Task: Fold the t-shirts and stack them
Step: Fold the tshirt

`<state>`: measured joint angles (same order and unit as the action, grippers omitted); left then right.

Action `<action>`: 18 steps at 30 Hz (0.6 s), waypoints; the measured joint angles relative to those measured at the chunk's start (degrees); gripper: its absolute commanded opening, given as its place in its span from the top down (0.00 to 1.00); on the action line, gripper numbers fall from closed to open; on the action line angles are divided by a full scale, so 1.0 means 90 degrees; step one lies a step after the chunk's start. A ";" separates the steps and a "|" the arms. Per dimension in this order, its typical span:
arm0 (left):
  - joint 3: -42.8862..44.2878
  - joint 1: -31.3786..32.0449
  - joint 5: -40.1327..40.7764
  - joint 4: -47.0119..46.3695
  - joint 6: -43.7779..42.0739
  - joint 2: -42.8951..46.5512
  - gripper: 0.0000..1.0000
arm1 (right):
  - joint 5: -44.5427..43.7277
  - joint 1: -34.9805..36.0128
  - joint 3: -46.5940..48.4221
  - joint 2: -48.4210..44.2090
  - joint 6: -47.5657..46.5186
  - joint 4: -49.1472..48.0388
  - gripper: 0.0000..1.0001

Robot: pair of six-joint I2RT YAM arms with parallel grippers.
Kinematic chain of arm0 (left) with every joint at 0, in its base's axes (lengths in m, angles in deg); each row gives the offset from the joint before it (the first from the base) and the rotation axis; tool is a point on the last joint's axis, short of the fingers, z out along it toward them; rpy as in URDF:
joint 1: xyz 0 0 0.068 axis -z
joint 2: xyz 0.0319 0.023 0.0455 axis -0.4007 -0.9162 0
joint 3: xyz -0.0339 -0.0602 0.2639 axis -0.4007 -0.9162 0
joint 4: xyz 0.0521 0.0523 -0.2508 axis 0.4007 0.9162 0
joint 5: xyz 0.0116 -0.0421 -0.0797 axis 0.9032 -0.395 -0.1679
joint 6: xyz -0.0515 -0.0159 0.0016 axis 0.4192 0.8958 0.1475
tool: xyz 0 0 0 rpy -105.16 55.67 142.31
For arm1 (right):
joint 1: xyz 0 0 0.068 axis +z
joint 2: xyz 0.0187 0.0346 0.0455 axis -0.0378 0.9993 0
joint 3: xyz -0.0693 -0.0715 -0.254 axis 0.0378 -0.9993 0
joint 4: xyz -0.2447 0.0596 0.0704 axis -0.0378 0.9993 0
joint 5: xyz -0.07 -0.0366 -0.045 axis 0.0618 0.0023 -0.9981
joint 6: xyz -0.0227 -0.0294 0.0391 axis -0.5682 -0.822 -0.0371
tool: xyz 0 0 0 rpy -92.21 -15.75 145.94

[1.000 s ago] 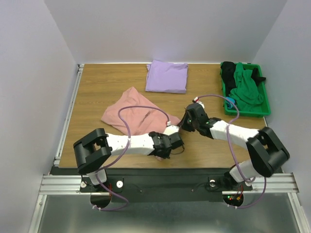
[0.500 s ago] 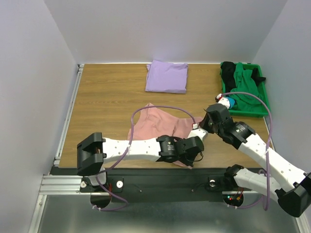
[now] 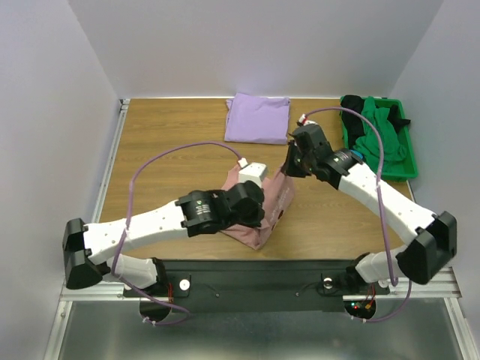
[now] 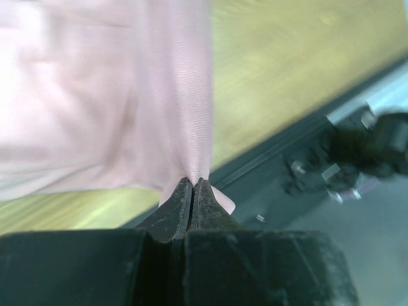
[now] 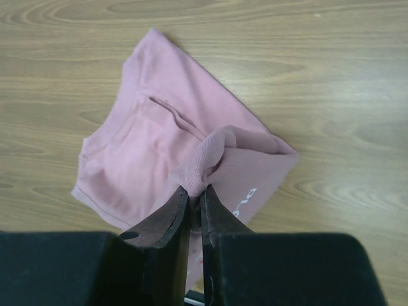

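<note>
Pink shirt (image 5: 146, 140) edges in both grippers (image 4: 192, 183) (image 5: 193, 191)

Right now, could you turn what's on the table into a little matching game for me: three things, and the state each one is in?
Things:
1. pink shirt
2. lavender shirt
3. green tray

States:
a. holds green and black cloth
b. pinched by the left gripper and the right gripper
c. folded flat, untouched

Pairs: 1-b, 2-c, 3-a

Open tabletop (image 3: 161, 142) left of the left end effector (image 4: 192, 183); lavender shirt (image 3: 258, 118) blocks beyond the right end effector (image 5: 193, 190), green tray (image 3: 382, 176) rightward.
</note>
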<state>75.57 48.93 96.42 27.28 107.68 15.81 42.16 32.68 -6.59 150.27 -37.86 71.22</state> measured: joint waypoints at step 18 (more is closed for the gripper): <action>-0.0607 -0.2329 0.0250 0.1008 0.0058 0.0542 1.00 | 0.0991 0.0308 0.2450 0.3196 -0.0321 -0.0721 1.00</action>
<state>70.10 27.97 98.67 36.35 108.20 20.68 51.08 35.46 15.46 179.03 -40.75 64.72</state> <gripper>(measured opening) 0.026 0.141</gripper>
